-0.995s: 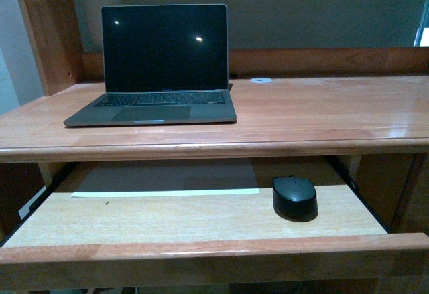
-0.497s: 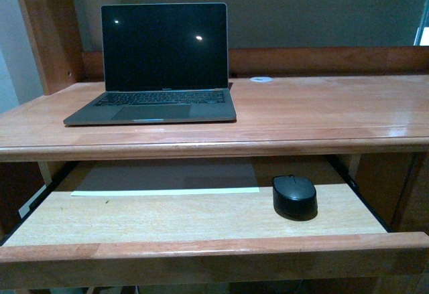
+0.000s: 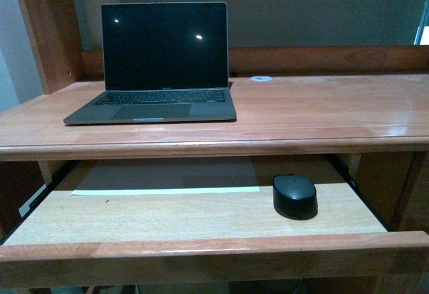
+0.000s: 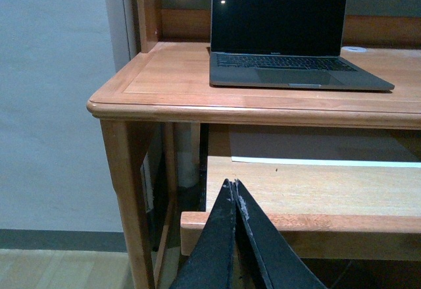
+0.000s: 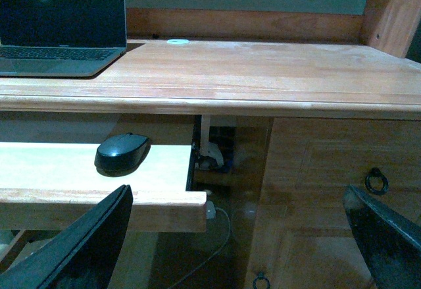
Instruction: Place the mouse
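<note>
Mouse (image 3: 295, 197), just one, lies front-to-back on the tray (image 3: 167, 217), wheel end seemingly rearward; left gripper (image 4: 233, 190) pressed closed, right gripper (image 5: 237, 193) spread wide.

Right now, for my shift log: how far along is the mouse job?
Done: nothing certain; the tray is pulled out, with the mouse lying free on it. In hand: nothing; the left gripper is shut and empty, the right gripper is open and apart from the mouse. Left: grasp it and set it down, likely on the desk beside the laptop, though the target is not shown.
</note>
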